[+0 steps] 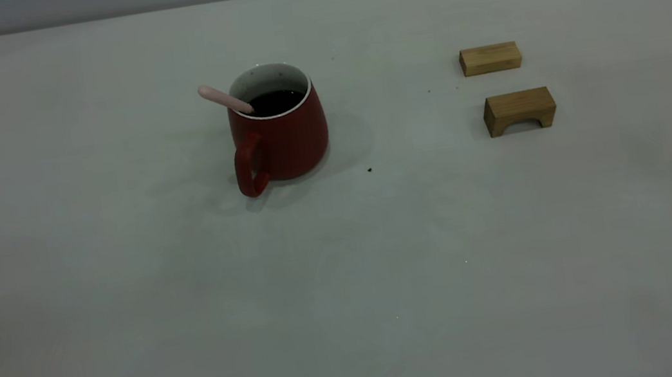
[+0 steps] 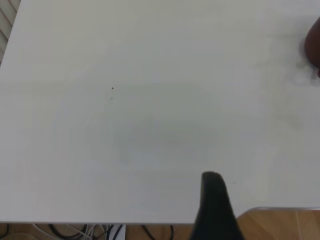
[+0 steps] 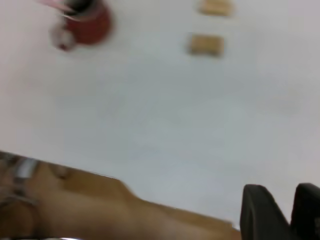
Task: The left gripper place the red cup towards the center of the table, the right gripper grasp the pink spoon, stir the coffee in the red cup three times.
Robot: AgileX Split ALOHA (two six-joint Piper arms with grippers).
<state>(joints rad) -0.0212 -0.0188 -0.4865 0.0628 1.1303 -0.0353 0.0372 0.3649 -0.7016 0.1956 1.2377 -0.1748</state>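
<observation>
pink spoon rests in red cup (handle sticking out).

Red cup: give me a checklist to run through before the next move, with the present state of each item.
1. Red cup upright on the table: ok.
2. Coffee inside the cup, no spill visible around its base: ok.
3. Pink spoon resting in the cup, handle leaning out over the rim, held by nothing: ok.
4. Two wooden blocks standing well apart from the cup: ok.
5. Left gripper clear of the cup, back by the table's edge: ok.
6. Right gripper clear of the cup, far from it by the table's edge, jaws apart and empty: ok.
</observation>
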